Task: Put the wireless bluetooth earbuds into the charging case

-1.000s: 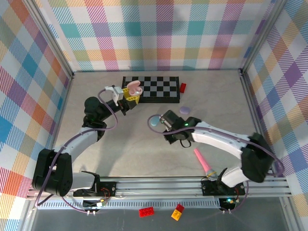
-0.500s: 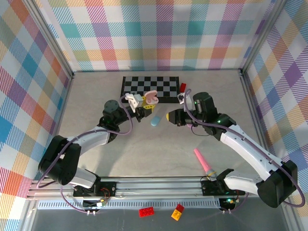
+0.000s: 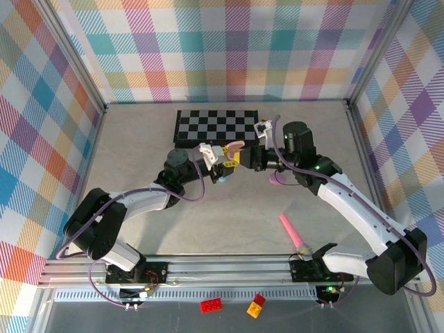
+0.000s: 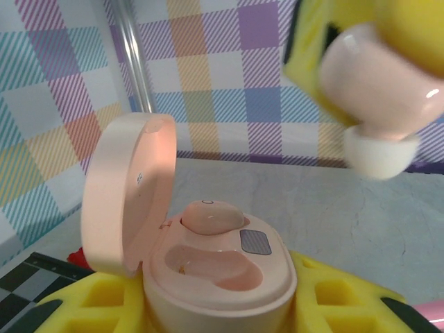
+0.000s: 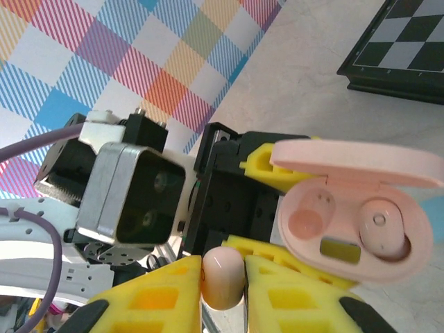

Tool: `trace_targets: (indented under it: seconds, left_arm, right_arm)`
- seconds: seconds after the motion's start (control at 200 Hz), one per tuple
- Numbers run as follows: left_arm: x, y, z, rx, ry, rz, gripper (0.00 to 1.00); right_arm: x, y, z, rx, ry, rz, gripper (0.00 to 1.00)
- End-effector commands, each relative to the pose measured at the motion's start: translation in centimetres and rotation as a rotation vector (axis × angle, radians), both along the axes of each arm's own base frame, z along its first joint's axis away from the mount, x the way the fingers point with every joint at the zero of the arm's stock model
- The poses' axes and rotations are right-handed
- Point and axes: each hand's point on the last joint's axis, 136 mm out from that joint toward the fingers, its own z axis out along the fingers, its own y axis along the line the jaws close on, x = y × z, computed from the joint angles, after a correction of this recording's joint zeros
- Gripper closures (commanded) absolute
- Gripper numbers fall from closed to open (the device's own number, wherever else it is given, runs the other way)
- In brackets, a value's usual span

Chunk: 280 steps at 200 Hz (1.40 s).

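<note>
The yellow fingers (image 4: 83,305) of the left gripper (image 3: 223,164) are closed narrow around the base of the pink charging case (image 4: 222,277), 1 pad on each side, and hold it upright. Its lid (image 4: 125,187) stands open at 9 o'clock from the body in the left wrist view. 1 seated earbud (image 4: 211,216) fills the far well. The near well (image 4: 215,267) is bare.

The yellow fingers (image 5: 159,298) of the right gripper (image 3: 244,159) pinch a second pink earbud (image 5: 222,277) between their tips. In the left wrist view this bud hangs at 2 o'clock from the case, apart from it, white tip downward.

In the right wrist view the open case sits at 2 o'clock from the held bud, with the filled well at 3 o'clock of the bare 1. The left wrist camera housing (image 5: 132,198) lies at 9 o'clock from the case.

From overhead the 2 grippers meet tip to tip at 6 o'clock from the chessboard (image 3: 217,127), the right gripper at 3 o'clock from the case. A pale blue object (image 3: 222,179) lies on the table (image 3: 139,159) at 6 o'clock from the left gripper, and a lilac object (image 3: 275,182) at 4 o'clock from the right gripper; both are too small to identify. A pink stick (image 3: 295,239) lies at 5 o'clock, well apart from them.
</note>
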Motion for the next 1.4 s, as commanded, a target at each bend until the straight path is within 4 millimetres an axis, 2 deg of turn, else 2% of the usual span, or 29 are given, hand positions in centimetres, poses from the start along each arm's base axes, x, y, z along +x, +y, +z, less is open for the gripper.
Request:
trace_targets:
  seconds: [0.0,0.21,0.42,0.585,0.905,1.395]
  left_arm:
    - [-0.2,-1.1,2.3,-0.022,-0.089,-0.026,0.65]
    - [-0.7,-1.6,2.7,-0.022,-0.098,-0.043,0.65]
    - [-1.4,-1.7,2.0,0.024,-0.11,-0.054,0.65]
    - [-1.6,-1.6,2.6,0.011,-0.115,-0.054,0.65]
    - [-1.6,-1.6,3.4,-0.032,-0.114,-0.057,0.65]
    - [-0.8,-1.4,4.0,-0.043,-0.125,-0.01,0.65]
  right_arm:
    - [0.7,0.1,1.2,0.019,-0.036,-0.001,0.81]
    - [1.5,-0.4,0.2,-0.014,-0.031,-0.036,0.82]
    - [1.6,-0.2,-0.1,-0.006,-0.03,-0.034,0.82]
    - [1.7,-0.2,-0.4,-0.01,-0.02,-0.035,0.82]
    - [2.1,-0.4,-1.7,-0.038,0.011,-0.062,0.82]
    - [2.2,-0.1,-2.5,-0.037,0.062,-0.055,0.79]
